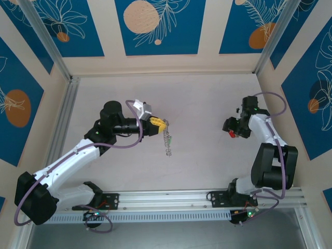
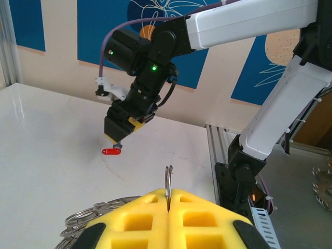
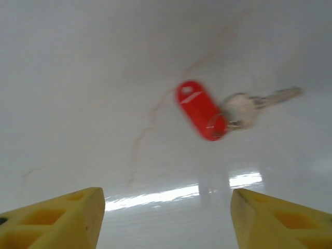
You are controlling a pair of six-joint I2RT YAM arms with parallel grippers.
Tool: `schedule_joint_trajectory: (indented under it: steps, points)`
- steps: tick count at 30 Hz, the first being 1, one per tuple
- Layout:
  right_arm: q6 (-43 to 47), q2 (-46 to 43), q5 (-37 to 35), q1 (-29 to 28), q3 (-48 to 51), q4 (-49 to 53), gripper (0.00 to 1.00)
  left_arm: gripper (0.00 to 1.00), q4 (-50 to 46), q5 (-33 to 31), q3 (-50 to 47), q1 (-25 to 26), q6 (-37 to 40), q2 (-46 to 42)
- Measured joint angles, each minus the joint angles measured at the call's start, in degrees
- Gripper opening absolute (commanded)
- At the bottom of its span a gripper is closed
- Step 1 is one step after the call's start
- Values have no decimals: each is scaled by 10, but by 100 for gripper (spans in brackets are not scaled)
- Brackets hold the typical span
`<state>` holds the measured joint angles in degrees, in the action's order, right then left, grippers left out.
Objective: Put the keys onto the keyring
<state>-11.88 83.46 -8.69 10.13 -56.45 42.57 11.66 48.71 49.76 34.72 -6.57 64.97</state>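
My left gripper [image 1: 160, 123] is shut on the keyring [image 1: 167, 141], whose silvery chain of rings hangs limp toward the table. In the left wrist view the yellow fingers [image 2: 140, 218] pinch a thin split ring [image 2: 168, 181] upright, and more rings [image 2: 85, 220] trail off at the lower left. The red key [image 3: 201, 110] lies on the white table, its metal blade [image 3: 259, 101] pointing right. My right gripper [image 3: 166, 218] hovers just above it, open, with nothing between the fingers; it is also seen across the table [image 2: 120, 134] over the red key [image 2: 111, 151]. The green key is on the hanging chain.
The pale table [image 1: 202, 104] is walled by blue-patterned panels on three sides. An aluminium rail [image 1: 171, 199] carrying both arm bases runs along the near edge. Purple cables [image 1: 132, 140] loop beside the left arm.
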Motion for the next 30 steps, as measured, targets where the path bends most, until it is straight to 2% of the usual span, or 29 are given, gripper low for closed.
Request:
schedule_joint_trajectory:
  steps: [5,11,20,30]
  points:
    - [16,92,-10,19,-24,-13,68,0,0,0,0,0,-2,-7]
    - [30,174,-12,23,-63,-24,60,0,0,0,0,0,-2,-25]
    - [27,191,-10,-19,-73,-23,49,0,0,0,0,0,-2,-26]
    - [13,191,2,-89,-73,-13,44,0,0,0,0,0,-2,-23]
